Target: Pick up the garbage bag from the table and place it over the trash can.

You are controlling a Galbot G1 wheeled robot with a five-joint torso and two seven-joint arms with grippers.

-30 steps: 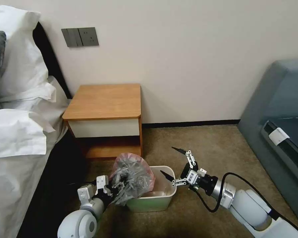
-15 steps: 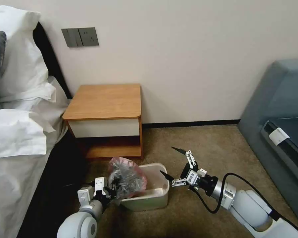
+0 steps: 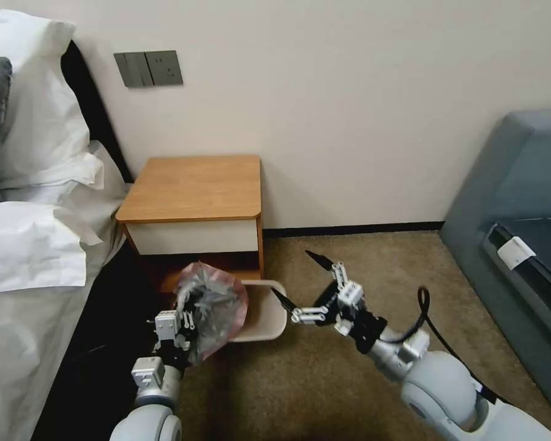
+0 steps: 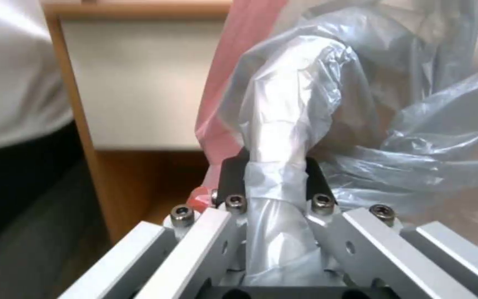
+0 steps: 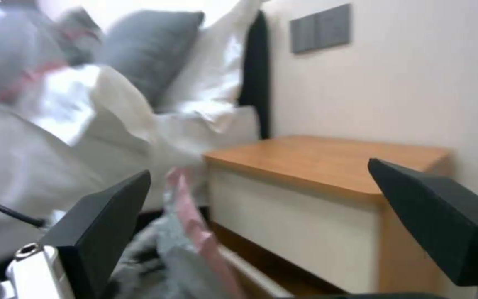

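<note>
— Garbage bag point(image 3: 212, 308), where was it in your head view?
— It covered the trash can's point(image 3: 264, 318) left end, below the table point(image 3: 193, 187). Your left gripper point(image 3: 187, 331) clenched it; your right gripper point(image 3: 302, 278) stood spread beside the can.
— And the wrist views?
— Left: plastic was pinched between the fingers point(image 4: 233, 174). Right: both jaws stood apart.

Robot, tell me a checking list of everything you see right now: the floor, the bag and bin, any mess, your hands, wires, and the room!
Surface: brown carpet; the table top is bare.
Job's things: garbage bag bunched at the near-left corner of the trash can, which stands in front of the table.
Clutter: grey things with pink bands on the bed.
Grippers: left gripper shut on the bag, plastic pinched between its fingers; right gripper open, beside the can's right side, holding nothing.
Cables: black cable looped at the right wrist.
Surroundings: bed with white pillows, wall switches, grey sofa.
</note>
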